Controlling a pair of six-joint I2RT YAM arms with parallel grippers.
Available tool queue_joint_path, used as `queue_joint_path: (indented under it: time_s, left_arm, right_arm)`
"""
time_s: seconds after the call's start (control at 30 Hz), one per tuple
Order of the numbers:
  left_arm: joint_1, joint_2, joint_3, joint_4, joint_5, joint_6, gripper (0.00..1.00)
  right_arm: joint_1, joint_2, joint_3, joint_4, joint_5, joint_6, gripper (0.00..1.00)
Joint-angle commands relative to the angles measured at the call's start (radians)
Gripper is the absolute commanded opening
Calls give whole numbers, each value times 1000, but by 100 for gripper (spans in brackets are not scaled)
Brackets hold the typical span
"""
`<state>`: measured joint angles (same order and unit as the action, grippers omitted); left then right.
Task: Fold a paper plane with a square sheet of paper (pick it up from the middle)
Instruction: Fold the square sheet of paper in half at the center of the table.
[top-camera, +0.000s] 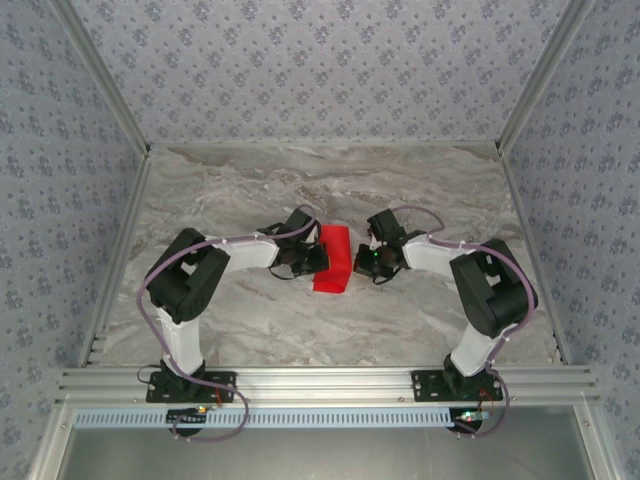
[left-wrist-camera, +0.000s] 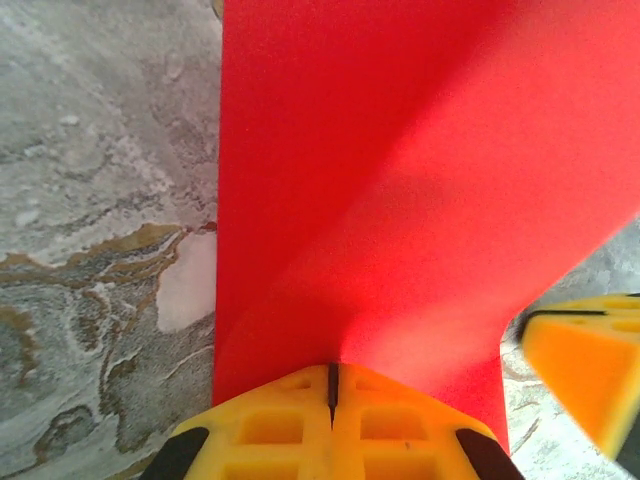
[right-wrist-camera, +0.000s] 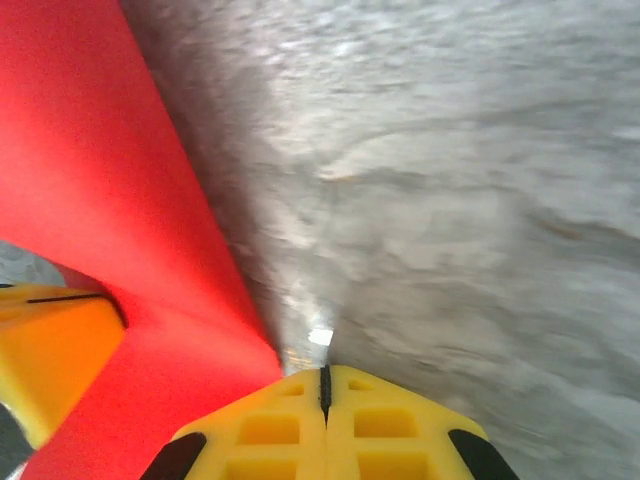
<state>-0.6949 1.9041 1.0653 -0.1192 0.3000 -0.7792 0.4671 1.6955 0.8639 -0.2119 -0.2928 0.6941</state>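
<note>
The paper (top-camera: 333, 258) is sitting mid-worktop (top-camera: 300, 190), bowing upward between both claws. The left claw (left-wrist-camera: 332, 372) is grasping one edge. The right claw (right-wrist-camera: 323, 374) is sitting clenched just beside the opposite edge.

Surface (top-camera: 300, 190): grey-white marbled finish with brownish veins. Walls (top-camera: 320, 60): three, along the far, left and right edges, with a pale blue-grey floral print. Frame rails (top-camera: 330, 380): silver aluminium extrusion along the near edge. Posts (top-camera: 103, 75): slanted, rising from the far corners.
</note>
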Motion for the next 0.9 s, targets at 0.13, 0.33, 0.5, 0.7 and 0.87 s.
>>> queue_joint_path:
  time_s: [0.13, 0.33, 0.5, 0.7, 0.87]
  left_arm:
    - [9, 78, -69, -265, -120, 14, 0]
    - [7, 86, -52, -276, -120, 17, 0]
    - [6, 90, -50, -284, -120, 25, 0]
    - [5, 93, -60, -291, -130, 27, 0]
    - [6, 93, -75, -289, -131, 26, 0]
  right_arm:
    - [-17, -107, -7, -23, 14, -57, 0]
    - [52, 44, 117, 54, -75, -93, 0]
    - [55, 121, 126, 142, -129, -89, 0]
    - [-4, 141, 45, 170, -89, -99, 0]
    - [-79, 105, -3, 125, 7, -134, 0]
